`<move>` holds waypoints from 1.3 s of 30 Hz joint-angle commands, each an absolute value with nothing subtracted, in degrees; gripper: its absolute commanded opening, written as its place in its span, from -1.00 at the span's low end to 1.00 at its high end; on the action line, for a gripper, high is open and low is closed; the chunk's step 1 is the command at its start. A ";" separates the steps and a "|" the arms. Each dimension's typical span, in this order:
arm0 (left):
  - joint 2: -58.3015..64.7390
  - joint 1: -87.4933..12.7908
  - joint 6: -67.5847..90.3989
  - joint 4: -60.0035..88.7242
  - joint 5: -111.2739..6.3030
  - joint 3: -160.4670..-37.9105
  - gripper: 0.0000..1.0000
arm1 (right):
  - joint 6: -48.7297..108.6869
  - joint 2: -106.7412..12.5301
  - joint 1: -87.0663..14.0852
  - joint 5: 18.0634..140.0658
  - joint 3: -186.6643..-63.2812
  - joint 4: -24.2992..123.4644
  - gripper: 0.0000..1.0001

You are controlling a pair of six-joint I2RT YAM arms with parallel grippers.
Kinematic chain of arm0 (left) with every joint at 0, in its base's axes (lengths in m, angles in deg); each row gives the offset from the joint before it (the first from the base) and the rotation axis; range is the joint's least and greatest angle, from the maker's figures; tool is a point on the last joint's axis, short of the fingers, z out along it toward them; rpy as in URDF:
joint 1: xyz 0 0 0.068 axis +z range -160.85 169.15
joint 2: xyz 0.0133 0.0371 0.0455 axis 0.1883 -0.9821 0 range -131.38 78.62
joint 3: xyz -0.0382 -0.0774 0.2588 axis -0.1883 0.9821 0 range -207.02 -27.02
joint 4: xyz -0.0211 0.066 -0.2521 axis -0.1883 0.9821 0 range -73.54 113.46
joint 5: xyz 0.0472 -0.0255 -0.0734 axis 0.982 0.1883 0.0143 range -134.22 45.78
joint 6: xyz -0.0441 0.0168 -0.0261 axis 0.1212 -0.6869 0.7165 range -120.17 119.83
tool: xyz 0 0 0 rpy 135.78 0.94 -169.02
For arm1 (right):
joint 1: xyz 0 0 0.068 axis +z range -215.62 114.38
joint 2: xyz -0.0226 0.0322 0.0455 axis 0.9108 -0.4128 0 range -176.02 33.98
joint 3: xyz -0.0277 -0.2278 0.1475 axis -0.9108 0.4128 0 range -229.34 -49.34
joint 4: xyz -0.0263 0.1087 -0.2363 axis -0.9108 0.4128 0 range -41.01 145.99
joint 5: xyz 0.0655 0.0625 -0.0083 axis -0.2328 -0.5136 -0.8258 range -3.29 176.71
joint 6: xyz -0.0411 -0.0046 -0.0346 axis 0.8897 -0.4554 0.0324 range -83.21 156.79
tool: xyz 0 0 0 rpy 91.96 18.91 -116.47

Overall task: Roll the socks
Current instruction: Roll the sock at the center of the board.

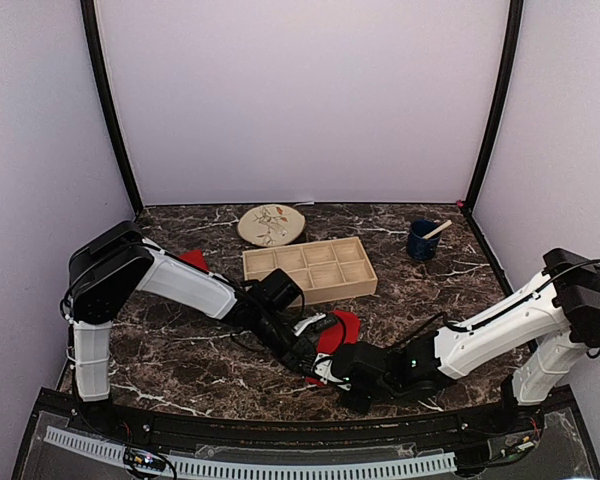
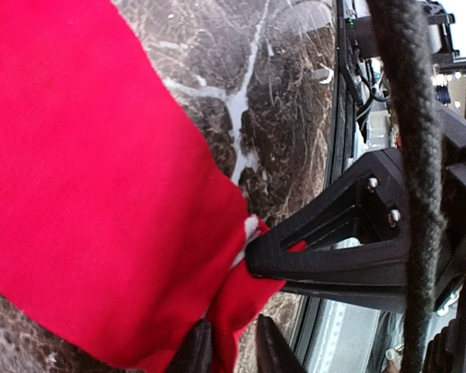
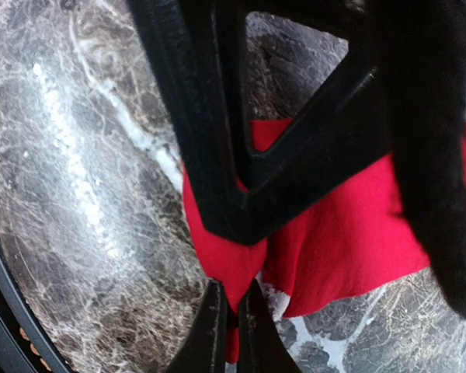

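Observation:
One red sock [image 1: 345, 328] lies flat on the marble table in front of the wooden tray. In the left wrist view this sock [image 2: 85, 171] fills the left side. My right gripper [image 3: 233, 326] is shut on its near corner [image 3: 233, 272]. My left gripper [image 2: 233, 350] straddles the same corner with its jaws slightly apart and a gap beside the fabric. Both grippers meet at the sock's near edge, left [image 1: 308, 352] and right [image 1: 332, 372]. A second red sock [image 1: 193, 259] shows partly behind the left arm.
A wooden compartment tray [image 1: 310, 268] stands just behind the sock. A round patterned plate [image 1: 271, 224] lies further back, and a blue cup [image 1: 421, 240] with a stick stands at the back right. The table's front edge is close to the grippers.

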State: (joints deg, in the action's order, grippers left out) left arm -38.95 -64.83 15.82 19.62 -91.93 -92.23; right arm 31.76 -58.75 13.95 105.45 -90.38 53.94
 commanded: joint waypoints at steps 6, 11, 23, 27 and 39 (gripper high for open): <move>-34.53 -63.19 20.77 17.63 -85.24 -85.52 -0.36 | 28.26 -57.75 12.89 100.18 -88.69 51.50 -1.00; -31.37 -61.84 23.00 12.95 -83.87 -81.56 -0.34 | 26.42 -55.17 10.42 95.63 -87.90 50.17 -1.00; -24.36 -61.21 24.29 -3.18 -82.24 -73.03 -0.34 | 21.78 -54.58 1.94 80.10 -86.90 47.92 -1.00; -24.85 -61.26 23.56 -7.00 -83.79 -71.90 -0.34 | 19.99 -55.05 -1.18 73.29 -86.46 46.62 -1.00; -23.78 -61.74 20.23 -15.24 -83.97 -66.84 -0.32 | 16.80 -58.96 -8.44 58.04 -86.70 44.95 -1.00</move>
State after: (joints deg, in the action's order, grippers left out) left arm -26.45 -61.26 22.57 -10.89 -83.01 -68.54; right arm 18.55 -56.00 -6.83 65.17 -86.81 47.18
